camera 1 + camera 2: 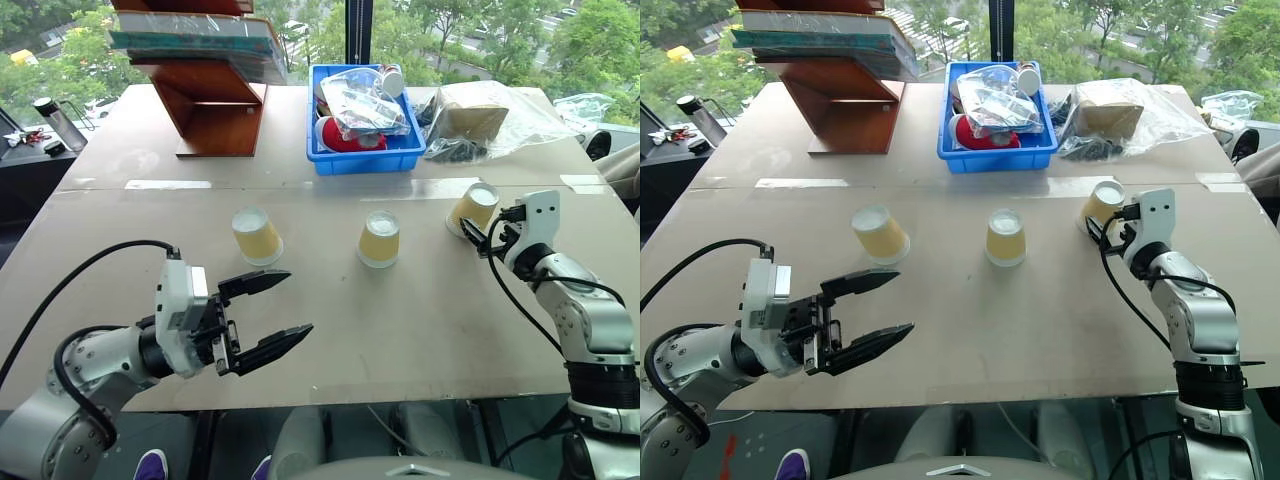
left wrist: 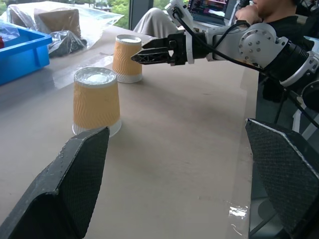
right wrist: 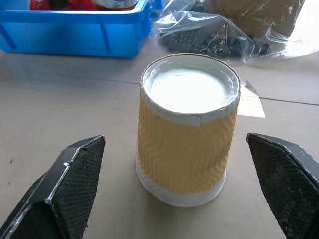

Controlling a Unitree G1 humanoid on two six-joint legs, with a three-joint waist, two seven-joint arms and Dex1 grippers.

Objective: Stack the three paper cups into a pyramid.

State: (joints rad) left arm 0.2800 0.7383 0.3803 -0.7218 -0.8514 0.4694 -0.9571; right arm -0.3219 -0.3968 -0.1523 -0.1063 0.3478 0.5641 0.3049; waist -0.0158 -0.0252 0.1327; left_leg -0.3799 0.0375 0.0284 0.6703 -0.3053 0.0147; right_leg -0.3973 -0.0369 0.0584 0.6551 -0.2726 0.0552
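Three upside-down tan paper cups stand apart along the brown desk. The right cup stands upside-down at twelve o'clock from the right gripper, fingers spread empty. The left gripper, also spread, hangs farther off.

The tan surface carries three upturned paper cups in a row across its middle: left cup, middle cup, right cup. Along the far edge sit a wooden stand, a blue bin and a plastic-wrapped bag.
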